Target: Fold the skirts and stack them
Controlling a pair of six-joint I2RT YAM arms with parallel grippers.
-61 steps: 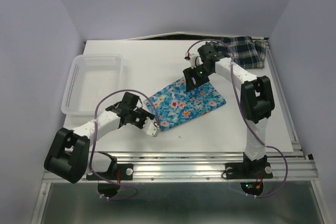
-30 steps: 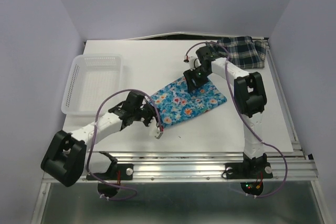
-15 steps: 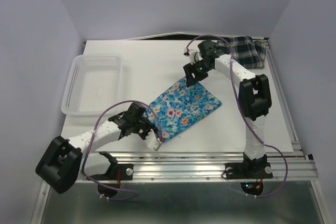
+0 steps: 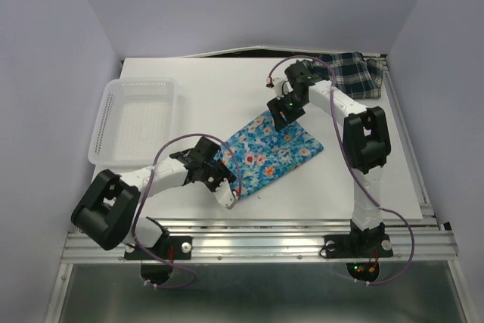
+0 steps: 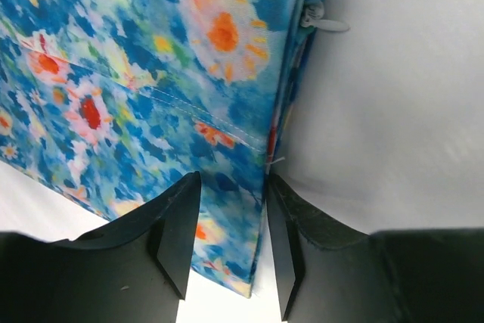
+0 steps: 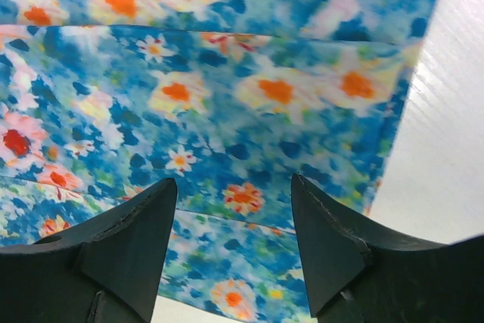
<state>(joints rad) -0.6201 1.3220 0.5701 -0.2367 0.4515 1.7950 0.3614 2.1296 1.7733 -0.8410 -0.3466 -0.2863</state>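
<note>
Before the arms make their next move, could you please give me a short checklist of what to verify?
1. Left jaws open: ok, apart over the near corner of the floral skirt.
2. Right jaws open: ok, wide above its far corner.
3. Floral skirt lying flat: ok.
4. Plaid skirt folded: ok, lying flat at the far right.
5. Skirts stacked: not ok, lying apart.
</note>
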